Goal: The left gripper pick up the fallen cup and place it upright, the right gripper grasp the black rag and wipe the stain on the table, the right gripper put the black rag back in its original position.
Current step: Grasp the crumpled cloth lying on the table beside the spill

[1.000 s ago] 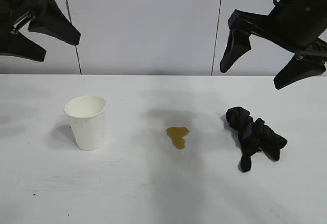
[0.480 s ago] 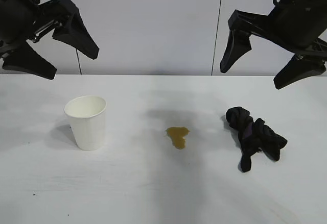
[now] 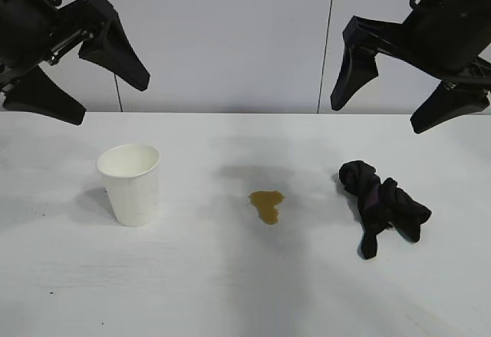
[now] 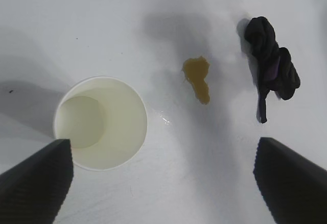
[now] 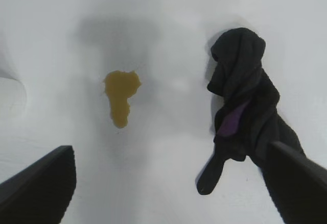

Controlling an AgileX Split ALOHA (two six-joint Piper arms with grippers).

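A white table (image 3: 230, 291) fills the lower part of the exterior view, with a pale panelled wall behind it. The cup (image 3: 130, 184) stands upright on the left side of the table, its open mouth facing up. The left gripper (image 3: 92, 95) hangs in the air above and slightly to the far left of the cup, well clear of it, with its two pointed fingers spread wide and holding nothing. Near the middle of the table lies the stain (image 3: 267, 204), a small yellowish-brown blotch. To the right of it, apart from it, the black rag (image 3: 381, 205) lies bunched on the table, a hint of purple showing in its folds. The right gripper (image 3: 383, 114) hovers high above the rag, toward the far right, not touching it; its fingers are also spread apart and empty.
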